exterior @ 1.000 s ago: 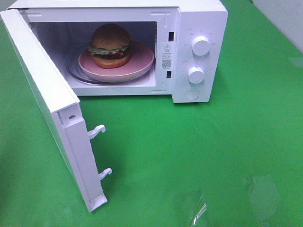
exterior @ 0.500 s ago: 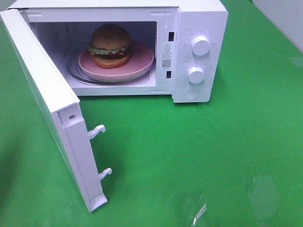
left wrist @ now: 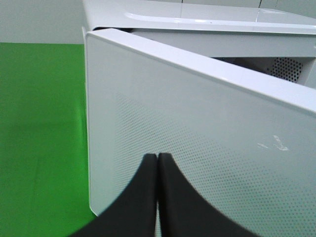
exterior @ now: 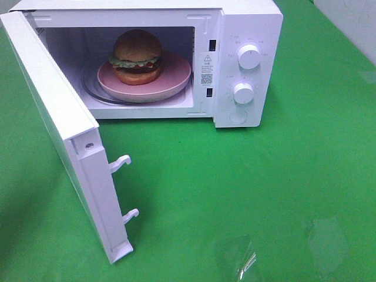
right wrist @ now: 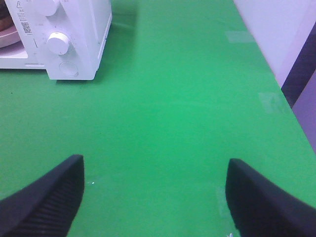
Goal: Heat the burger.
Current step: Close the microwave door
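Observation:
The burger (exterior: 137,57) sits on a round pink plate (exterior: 175,76) inside the white microwave (exterior: 247,23), whose door (exterior: 59,111) stands swung wide open toward the front left. Neither arm shows in the exterior high view. In the left wrist view my left gripper (left wrist: 157,163) is shut, its black fingertips pressed together just short of the door's perforated outer face (left wrist: 197,148). In the right wrist view my right gripper (right wrist: 154,192) is open with nothing between its fingers, hovering over bare green table to the right of the microwave (right wrist: 79,34).
The microwave has two round knobs (exterior: 249,57) and a button on its right panel. Two latch hooks (exterior: 121,163) jut from the open door's edge. A white wall (right wrist: 276,34) borders the green table (exterior: 282,176) on the right.

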Action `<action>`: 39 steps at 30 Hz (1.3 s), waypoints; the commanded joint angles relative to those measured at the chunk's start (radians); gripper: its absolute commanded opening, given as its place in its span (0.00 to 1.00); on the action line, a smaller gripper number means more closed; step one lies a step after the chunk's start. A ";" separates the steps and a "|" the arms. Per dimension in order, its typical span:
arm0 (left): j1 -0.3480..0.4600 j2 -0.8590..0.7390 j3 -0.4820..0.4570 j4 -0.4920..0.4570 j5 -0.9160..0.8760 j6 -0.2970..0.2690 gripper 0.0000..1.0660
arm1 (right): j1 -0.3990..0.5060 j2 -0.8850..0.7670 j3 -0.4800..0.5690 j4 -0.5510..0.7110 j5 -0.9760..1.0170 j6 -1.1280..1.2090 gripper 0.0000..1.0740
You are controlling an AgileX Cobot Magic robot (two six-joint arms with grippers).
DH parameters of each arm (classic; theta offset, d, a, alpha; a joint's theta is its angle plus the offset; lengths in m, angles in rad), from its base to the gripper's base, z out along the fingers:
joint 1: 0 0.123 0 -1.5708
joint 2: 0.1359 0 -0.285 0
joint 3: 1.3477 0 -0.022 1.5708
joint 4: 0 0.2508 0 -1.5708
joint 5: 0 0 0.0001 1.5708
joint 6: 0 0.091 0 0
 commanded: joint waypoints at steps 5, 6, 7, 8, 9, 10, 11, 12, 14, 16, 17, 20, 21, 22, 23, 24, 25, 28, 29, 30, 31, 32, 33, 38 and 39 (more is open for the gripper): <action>-0.044 0.084 -0.036 0.034 -0.062 -0.010 0.00 | -0.006 -0.028 0.002 0.001 -0.008 0.009 0.71; -0.059 0.099 -0.046 0.034 -0.062 -0.008 0.00 | -0.006 -0.028 0.002 0.001 -0.008 0.009 0.71; -0.096 0.130 -0.065 0.029 -0.057 0.002 0.00 | -0.006 -0.028 0.002 0.001 -0.008 0.009 0.71; -0.096 0.130 -0.065 0.029 -0.057 0.002 0.00 | -0.006 -0.028 0.002 0.001 -0.008 0.009 0.71; -0.130 0.157 -0.079 0.017 -0.049 0.009 0.00 | -0.006 -0.028 0.002 0.001 -0.008 0.009 0.71; -0.130 0.157 -0.079 0.017 -0.049 0.009 0.00 | -0.006 -0.028 0.002 0.001 -0.008 0.009 0.71; -0.158 0.183 -0.088 -0.007 -0.049 0.017 0.00 | -0.006 -0.028 0.002 0.001 -0.008 0.009 0.71; -0.158 0.183 -0.088 -0.007 -0.049 0.017 0.00 | -0.006 -0.028 0.002 0.001 -0.008 0.009 0.71; -0.188 0.206 -0.095 -0.042 -0.054 0.032 0.00 | -0.006 -0.028 0.002 0.001 -0.008 0.009 0.71; -0.222 0.223 -0.104 -0.072 -0.054 0.059 0.00 | -0.006 -0.028 0.002 0.001 -0.008 0.009 0.71; -0.238 0.232 -0.110 -0.083 -0.053 0.074 0.00 | -0.006 -0.028 0.002 0.001 -0.008 0.009 0.71; -0.295 0.265 -0.140 -0.139 -0.052 0.089 0.00 | -0.006 -0.028 0.002 0.001 -0.008 0.009 0.71; -0.295 0.265 -0.140 -0.139 -0.052 0.089 0.00 | -0.006 -0.028 0.002 0.001 -0.008 0.009 0.71; -0.325 0.283 -0.159 -0.173 -0.050 0.102 0.00 | -0.006 -0.028 0.002 0.001 -0.008 0.009 0.71; -0.325 0.283 -0.159 -0.173 -0.050 0.102 0.00 | -0.006 -0.028 0.002 0.001 -0.008 0.009 0.71; -0.349 0.300 -0.180 -0.190 -0.050 0.107 0.00 | -0.006 -0.028 0.002 0.001 -0.008 0.009 0.71; -0.349 0.300 -0.180 -0.190 -0.050 0.107 0.00 | -0.006 -0.028 0.002 0.001 -0.008 0.009 0.71; -0.383 0.330 -0.214 -0.211 -0.047 0.107 0.00 | -0.006 -0.028 0.002 0.001 -0.008 0.009 0.71; -0.403 0.349 -0.236 -0.235 -0.047 0.107 0.00 | -0.006 -0.028 0.002 0.001 -0.008 0.009 0.71; -0.403 0.349 -0.236 -0.235 -0.047 0.107 0.00 | -0.006 -0.028 0.002 0.001 -0.008 0.009 0.71; -0.425 0.369 -0.259 -0.265 -0.047 0.107 0.00 | -0.006 -0.028 0.002 0.001 -0.008 0.009 0.71; -0.425 0.369 -0.259 -0.265 -0.047 0.107 0.00 | -0.006 -0.028 0.002 0.001 -0.008 0.009 0.71; -0.450 0.387 -0.281 -0.300 -0.043 0.112 0.00 | -0.006 -0.028 0.002 0.001 -0.008 0.009 0.71; -0.509 0.442 -0.345 -0.361 -0.036 0.160 0.00 | -0.006 -0.028 0.002 0.001 -0.008 0.009 0.71; -0.509 0.442 -0.345 -0.361 -0.036 0.160 0.00 | -0.006 -0.028 0.002 0.001 -0.008 0.009 0.71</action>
